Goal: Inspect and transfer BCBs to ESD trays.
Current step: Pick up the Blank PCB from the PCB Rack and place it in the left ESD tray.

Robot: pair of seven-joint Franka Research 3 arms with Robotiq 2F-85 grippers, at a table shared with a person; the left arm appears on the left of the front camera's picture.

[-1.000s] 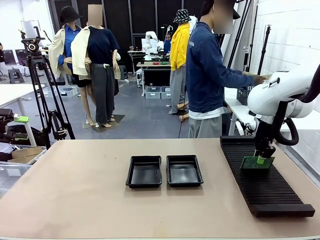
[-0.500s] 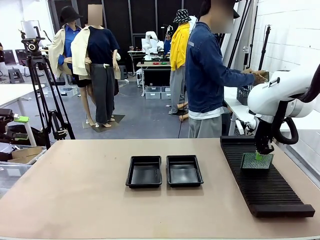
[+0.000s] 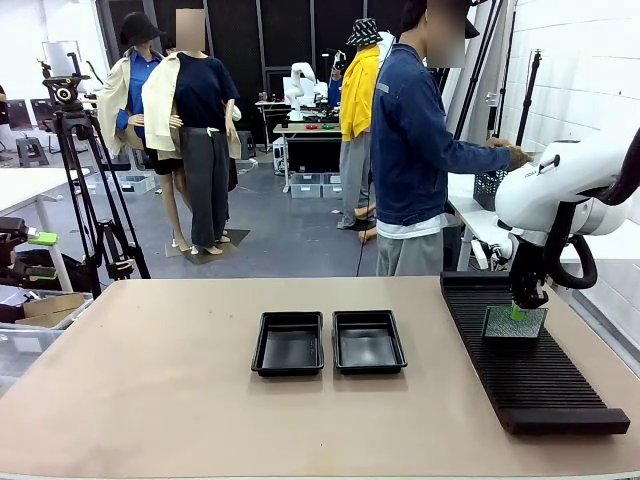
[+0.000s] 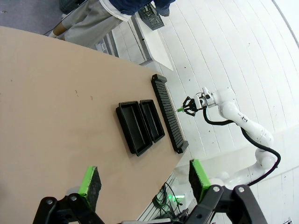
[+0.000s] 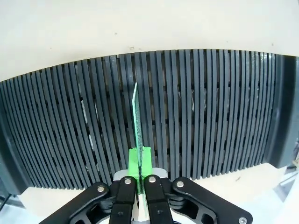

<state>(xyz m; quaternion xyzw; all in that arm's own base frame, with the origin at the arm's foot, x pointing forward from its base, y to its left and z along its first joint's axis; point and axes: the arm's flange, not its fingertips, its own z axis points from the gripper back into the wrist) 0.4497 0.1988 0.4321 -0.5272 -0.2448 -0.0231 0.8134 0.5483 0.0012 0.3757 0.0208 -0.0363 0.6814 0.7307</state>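
Note:
My right gripper point(image 3: 518, 310) is shut on the top edge of a green BCB point(image 3: 515, 323), which stands upright in a slot of the long black slotted rack point(image 3: 530, 385). The right wrist view shows this BCB point(image 5: 137, 119) edge-on between the green pads point(image 5: 134, 164), over the rack's ribs point(image 5: 210, 107). Two black ESD trays point(image 3: 288, 345) point(image 3: 368, 343) lie side by side at the table's middle, both bare. High over the table's left side, my left gripper point(image 4: 145, 179) stands open and holds nothing; far below it are the trays point(image 4: 133, 129) point(image 4: 152, 120).
The rack runs along the table's right side, from the far edge toward the front. A person point(image 3: 412, 150) stands behind the far edge, turned right, hands at a basket point(image 3: 487, 186) on a white side table. A camera tripod point(image 3: 85, 180) stands at far left.
The right gripper has closed on the BCB and the board still stands in the rack. The person's hand has shifted at the side table.

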